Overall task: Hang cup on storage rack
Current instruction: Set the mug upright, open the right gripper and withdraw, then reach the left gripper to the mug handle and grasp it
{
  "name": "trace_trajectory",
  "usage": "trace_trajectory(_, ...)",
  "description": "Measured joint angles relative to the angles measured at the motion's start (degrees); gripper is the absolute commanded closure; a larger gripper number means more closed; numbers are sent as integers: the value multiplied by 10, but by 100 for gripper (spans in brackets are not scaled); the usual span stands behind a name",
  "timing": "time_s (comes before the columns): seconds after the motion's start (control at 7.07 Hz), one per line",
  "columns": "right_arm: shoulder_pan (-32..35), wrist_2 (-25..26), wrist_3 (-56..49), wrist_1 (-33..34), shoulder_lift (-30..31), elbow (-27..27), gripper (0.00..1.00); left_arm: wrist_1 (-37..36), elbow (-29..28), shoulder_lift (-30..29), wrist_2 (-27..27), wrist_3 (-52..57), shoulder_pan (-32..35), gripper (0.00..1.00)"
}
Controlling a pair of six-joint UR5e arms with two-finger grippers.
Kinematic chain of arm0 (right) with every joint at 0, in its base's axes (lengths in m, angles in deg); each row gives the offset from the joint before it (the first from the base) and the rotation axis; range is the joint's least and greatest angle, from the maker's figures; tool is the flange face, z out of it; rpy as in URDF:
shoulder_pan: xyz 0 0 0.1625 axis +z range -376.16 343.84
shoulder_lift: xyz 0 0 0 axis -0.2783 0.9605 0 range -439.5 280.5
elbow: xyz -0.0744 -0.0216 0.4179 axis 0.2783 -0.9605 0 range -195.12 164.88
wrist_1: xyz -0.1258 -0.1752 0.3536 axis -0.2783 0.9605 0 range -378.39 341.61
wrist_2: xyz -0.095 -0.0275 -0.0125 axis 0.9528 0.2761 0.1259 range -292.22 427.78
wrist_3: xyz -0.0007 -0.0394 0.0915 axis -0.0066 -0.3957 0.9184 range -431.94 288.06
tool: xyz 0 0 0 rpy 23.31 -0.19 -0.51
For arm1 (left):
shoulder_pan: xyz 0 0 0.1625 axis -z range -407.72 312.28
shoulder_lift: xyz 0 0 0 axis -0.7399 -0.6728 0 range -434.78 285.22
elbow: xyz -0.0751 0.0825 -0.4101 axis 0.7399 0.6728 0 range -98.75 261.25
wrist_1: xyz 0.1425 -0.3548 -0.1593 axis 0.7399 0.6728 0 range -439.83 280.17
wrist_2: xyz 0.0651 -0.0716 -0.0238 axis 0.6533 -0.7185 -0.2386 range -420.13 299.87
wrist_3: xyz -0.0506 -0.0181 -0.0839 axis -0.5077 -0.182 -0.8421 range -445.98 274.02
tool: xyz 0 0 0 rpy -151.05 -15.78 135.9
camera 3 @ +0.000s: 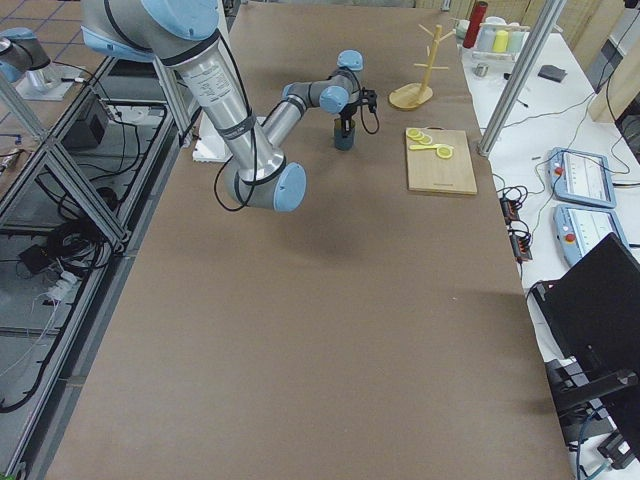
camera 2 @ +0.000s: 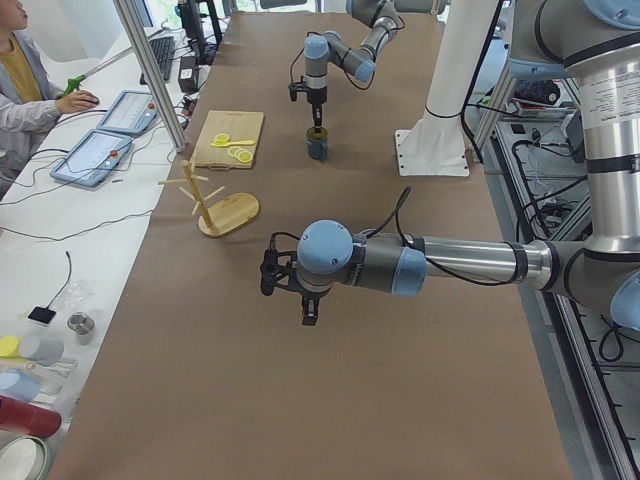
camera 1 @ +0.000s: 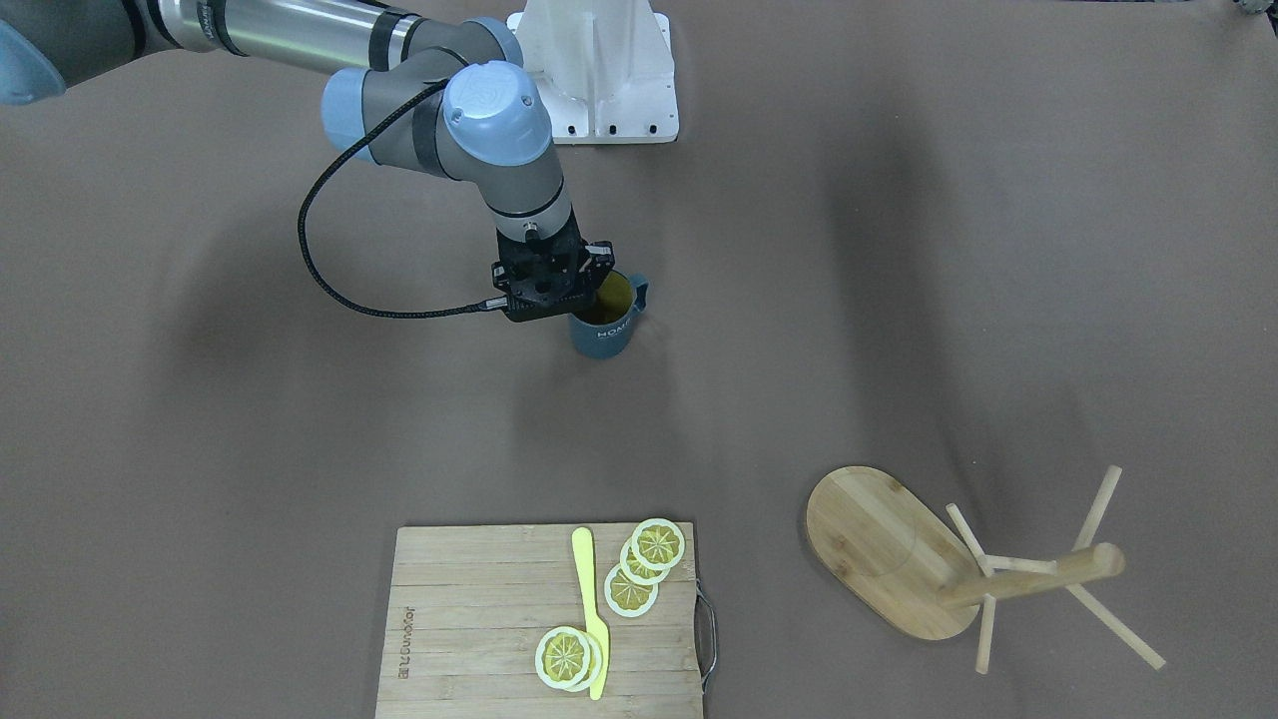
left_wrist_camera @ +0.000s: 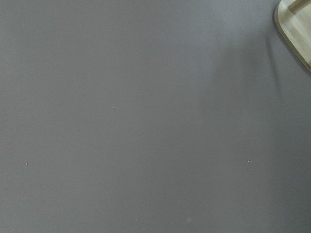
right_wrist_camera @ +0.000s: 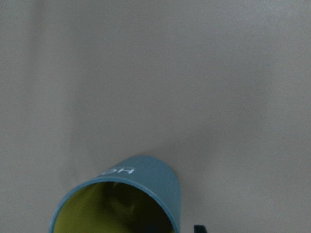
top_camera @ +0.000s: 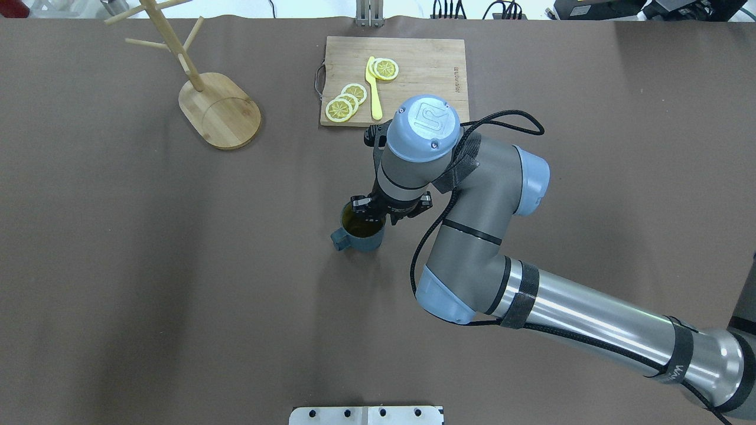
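Note:
The slate-blue cup [camera 1: 607, 335] with white "HOME" lettering stands upright on the brown table near its middle. It also shows in the overhead view [top_camera: 357, 236] and the right wrist view [right_wrist_camera: 146, 174]. Its handle points toward the robot's left. My right gripper [camera 1: 589, 300] points down at the cup's rim, one finger inside and one [right_wrist_camera: 198, 228] outside the wall, with a gap to the wall. The bamboo storage rack [top_camera: 220, 109] stands far left, empty. My left gripper [camera 2: 306, 310] hovers over bare table short of the rack; I cannot tell whether it is open or shut.
A slatted cutting board [camera 1: 469, 619] with lemon slices and a yellow knife [camera 1: 591, 609] lies at the table's far edge, beyond the cup. A white mount base [camera 1: 599, 70] sits at the robot's side. The rack's base corner [left_wrist_camera: 297, 26] shows in the left wrist view.

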Motion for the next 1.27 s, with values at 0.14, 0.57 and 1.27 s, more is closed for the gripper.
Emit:
trace_trajectory(0.14,3,-4,-2,0,1,5,0,0,0,-1,-6,0,-1,2)
trace_trajectory(0.57,91,-90,-18,2,86,101,0,82,0,-19,-67,-65,-45,2)
trace_trajectory(1.27,272,-173,-273,3,290,143,0,443,-9,-147,46,-345,-244,7)
